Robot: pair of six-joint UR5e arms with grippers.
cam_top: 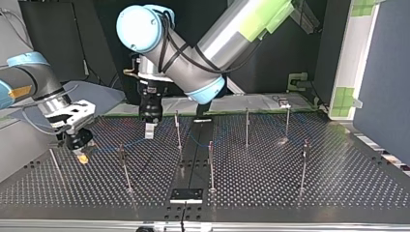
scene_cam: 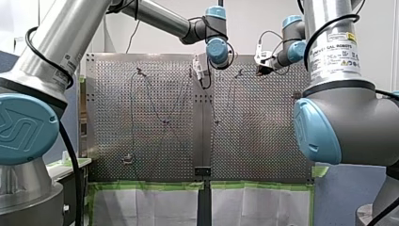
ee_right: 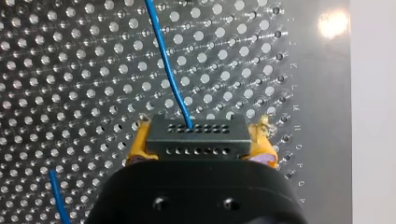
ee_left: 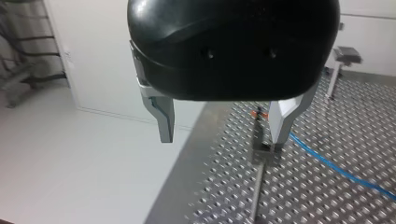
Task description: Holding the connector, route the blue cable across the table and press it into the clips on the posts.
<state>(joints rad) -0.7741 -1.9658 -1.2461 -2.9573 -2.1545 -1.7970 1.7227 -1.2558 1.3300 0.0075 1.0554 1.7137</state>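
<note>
Pinching the connector (ee_right: 196, 133) from both sides between its yellow pads (ee_right: 137, 148), my right gripper (ee_right: 201, 144) hangs high over the perforated table (ee_right: 70, 70). The connector is a dark block with two rows of small holes. The blue cable (ee_right: 166, 60) leaves its upper row and runs away across the plate ahead of the gripper. In the top view this gripper sits near the table's left side, and the cable shows as a thin blue line leading from it toward the upright posts (cam_top: 178, 128) in the middle. Whether it sits in any clip cannot be read. My left gripper (ee_left: 223, 134) has its metal fingers (ee_left: 164, 119) spread wide with nothing between them. Just beside one fingertip stands a post carrying a clip (ee_left: 261, 153), with the cable lying on the plate close by.
</note>
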